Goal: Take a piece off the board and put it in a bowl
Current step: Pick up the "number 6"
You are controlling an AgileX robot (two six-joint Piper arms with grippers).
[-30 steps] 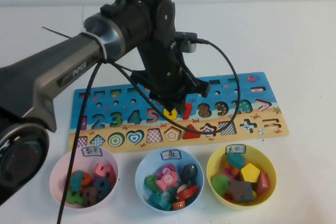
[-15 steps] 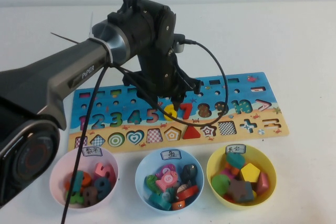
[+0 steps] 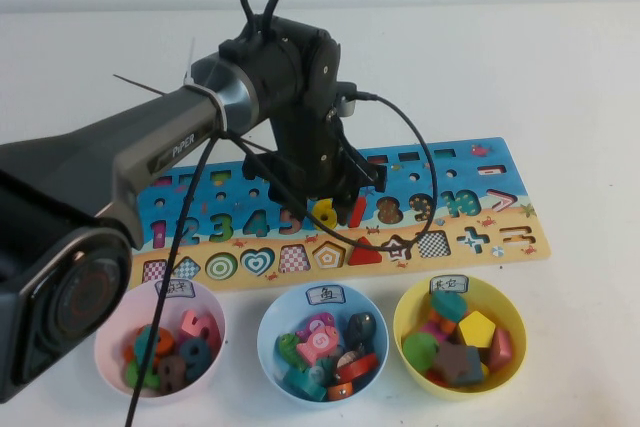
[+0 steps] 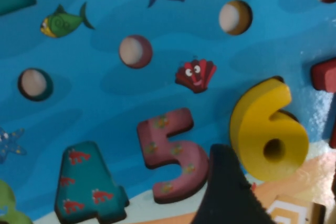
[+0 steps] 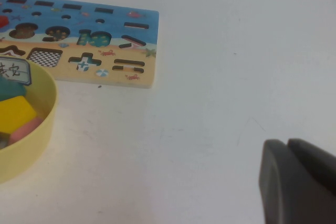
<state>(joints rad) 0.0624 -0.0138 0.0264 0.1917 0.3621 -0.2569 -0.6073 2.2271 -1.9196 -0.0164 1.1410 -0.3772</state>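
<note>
Hovering over board (image 3: 500, 209), left end effector (image 3: 325, 209) agape astride piece (image 3: 324, 214); right end effector (image 5: 296, 182) closed.

White table (image 3: 560, 87) fills scene; pale grey wall strip behind far edge; soft even light

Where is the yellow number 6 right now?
The yellow 6 sits mid-board, between the pink 5 and red 7, under the left gripper. The right gripper stays away.

Bright, even light; soft shadows; left wrist view slightly blurred
</note>
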